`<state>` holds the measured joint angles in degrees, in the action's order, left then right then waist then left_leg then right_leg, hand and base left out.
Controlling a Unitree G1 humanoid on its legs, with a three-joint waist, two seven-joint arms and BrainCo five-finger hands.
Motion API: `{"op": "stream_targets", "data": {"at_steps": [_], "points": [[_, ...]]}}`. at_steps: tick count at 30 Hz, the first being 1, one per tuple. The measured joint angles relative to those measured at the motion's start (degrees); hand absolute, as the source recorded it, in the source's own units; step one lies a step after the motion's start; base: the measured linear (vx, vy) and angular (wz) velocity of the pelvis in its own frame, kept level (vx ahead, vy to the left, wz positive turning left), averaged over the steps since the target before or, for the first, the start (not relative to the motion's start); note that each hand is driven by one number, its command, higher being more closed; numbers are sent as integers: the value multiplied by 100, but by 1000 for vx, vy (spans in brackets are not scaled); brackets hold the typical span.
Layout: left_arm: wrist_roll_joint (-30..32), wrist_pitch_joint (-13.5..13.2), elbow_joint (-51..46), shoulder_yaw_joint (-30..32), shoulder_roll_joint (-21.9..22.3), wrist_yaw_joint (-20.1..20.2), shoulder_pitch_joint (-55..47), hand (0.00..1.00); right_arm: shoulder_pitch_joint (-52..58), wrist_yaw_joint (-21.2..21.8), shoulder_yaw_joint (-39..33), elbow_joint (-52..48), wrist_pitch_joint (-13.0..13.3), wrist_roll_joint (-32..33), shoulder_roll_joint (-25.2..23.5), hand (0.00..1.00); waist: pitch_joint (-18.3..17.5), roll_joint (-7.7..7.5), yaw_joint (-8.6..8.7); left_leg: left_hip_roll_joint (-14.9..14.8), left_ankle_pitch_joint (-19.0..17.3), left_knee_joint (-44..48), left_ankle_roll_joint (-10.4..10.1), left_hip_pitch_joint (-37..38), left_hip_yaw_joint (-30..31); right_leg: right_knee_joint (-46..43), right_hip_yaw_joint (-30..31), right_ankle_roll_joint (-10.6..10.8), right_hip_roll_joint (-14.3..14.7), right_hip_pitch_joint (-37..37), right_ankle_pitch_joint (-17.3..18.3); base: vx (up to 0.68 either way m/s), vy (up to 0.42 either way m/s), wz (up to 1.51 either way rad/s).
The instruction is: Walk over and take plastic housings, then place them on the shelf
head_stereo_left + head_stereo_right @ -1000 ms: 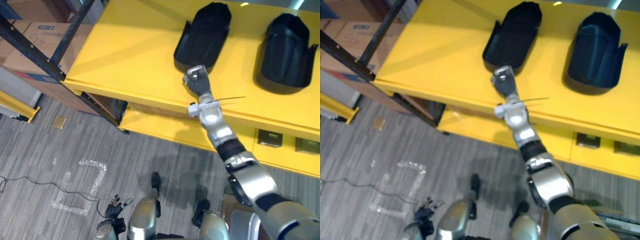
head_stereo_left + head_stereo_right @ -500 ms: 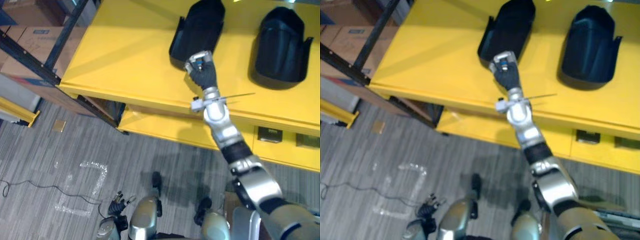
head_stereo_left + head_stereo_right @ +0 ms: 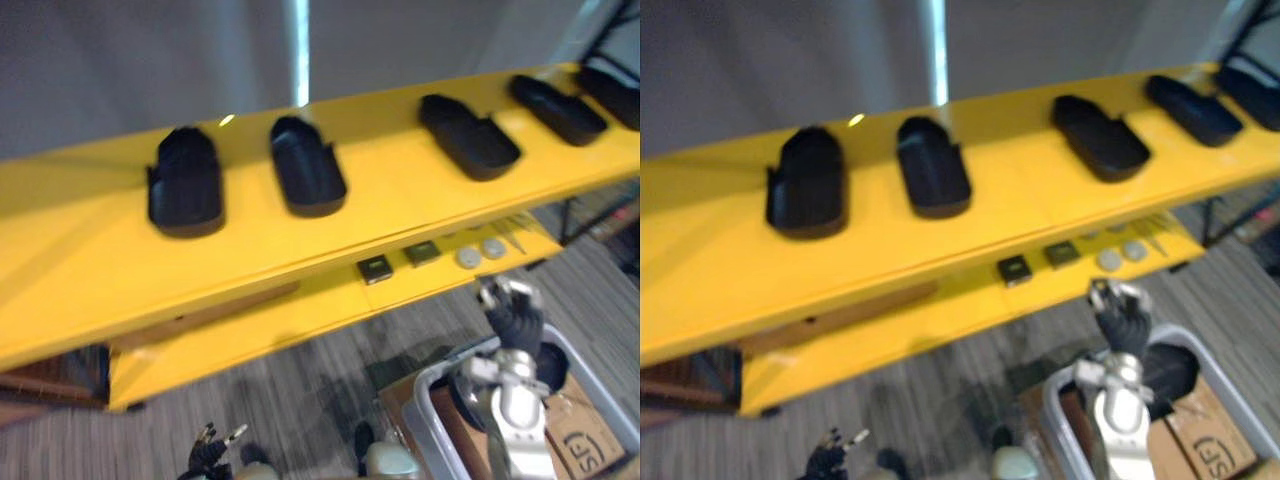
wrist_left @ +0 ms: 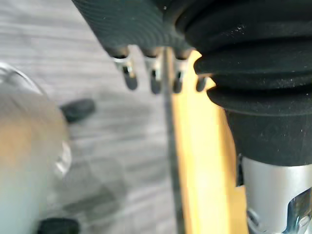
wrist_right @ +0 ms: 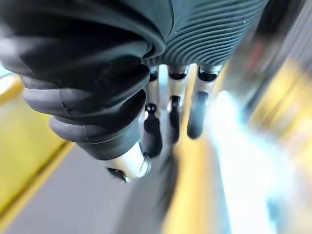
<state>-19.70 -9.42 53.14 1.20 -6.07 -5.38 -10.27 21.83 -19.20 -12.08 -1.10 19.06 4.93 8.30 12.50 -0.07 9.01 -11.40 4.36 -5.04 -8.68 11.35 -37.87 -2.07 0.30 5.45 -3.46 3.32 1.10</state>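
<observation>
Yellow shelf, upper board: five black plastic housings in a row, none touching its neighbour. Leftmost housing and second housing sit near each other; third housing lies further right past a wider gap; fourth housing and fifth housing lie at the far right end.

Lower board: two small dark square items, side by side, and two grey round discs just to their right.

Right hand: below the lower board's right end, over a grey bin that holds a cardboard box. Fingers hang loose and nearly straight in the right wrist view — nothing held.

Left hand: in the left wrist view its fingers point down, relaxed and empty, over grey striped floor beside a yellow edge.

Five housings rest on the upper board, well apart from both hands; another lies in the grey bin.
</observation>
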Motion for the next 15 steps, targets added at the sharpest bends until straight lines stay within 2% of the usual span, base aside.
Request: {"op": "stream_targets", "data": {"at_steps": [2, 5, 7, 11, 12, 13, 14, 15], "points": [[-3, -1, -25, 5, -25, 10, -8, 0, 234, -132, -255, 274, 134, 238, -114, 0, -32, 46, 104, -58, -4, -1, -11, 62, -142, 19, -15, -6, 30, -31, 37, -82, -38, -43], [6, 7, -30, 10, -28, 96, -158, 0, 500, -206, -379, 359, 498, 477, -283, 0, -111, 102, 136, -129, -35, -2, -76, 171, -397, 17, -179, -5, 22, -62, -56, -68, -22, -40], [82, 15, -33, -19, -19, 145, -185, 0, 571, -195, -360, 359, 603, 555, -375, 0, -139, 112, 149, -148, -46, -2, -91, 167, -460, 17, -179, -8, 35, -92, -70, -30, -17, -17], [253, 110, -51, -39, -5, 163, -344, 0, 400, -143, 7, 360, 598, 547, -399, 0, -271, 140, 99, -116, -146, 33, -142, 173, -492, 40, 11, -48, 73, -242, -177, 8, -1, -21], [252, 135, -51, -38, 0, 161, -363, 0, 327, -103, 88, 363, 588, 548, -389, 0, -277, 142, 60, -75, -223, 34, -165, 164, -364, 41, 104, -61, 109, -278, -202, 45, 19, -84], [220, 179, -64, -14, -2, 146, -443, 0, 78, -16, 343, 412, 578, 554, -364, 0, -271, 126, -143, 98, -624, 241, -133, 74, 356, 61, 470, -49, 163, -375, -239, 28, 31, -97], [210, 184, -67, -11, -7, 122, -485, 0, -25, 39, 444, 433, 577, 553, -362, 0, -268, 118, -220, 138, -799, 405, -99, 26, 612, 82, 591, -48, 182, -399, -267, 33, 55, -125], [196, 181, -66, -8, -13, 90, -572, 0, -263, 85, 635, 480, 577, 550, -333, 0, -277, 118, -321, 194, -1176, 807, 5, -105, 1085, 84, 813, -78, 229, -425, -294, 31, 55, -90]]}}
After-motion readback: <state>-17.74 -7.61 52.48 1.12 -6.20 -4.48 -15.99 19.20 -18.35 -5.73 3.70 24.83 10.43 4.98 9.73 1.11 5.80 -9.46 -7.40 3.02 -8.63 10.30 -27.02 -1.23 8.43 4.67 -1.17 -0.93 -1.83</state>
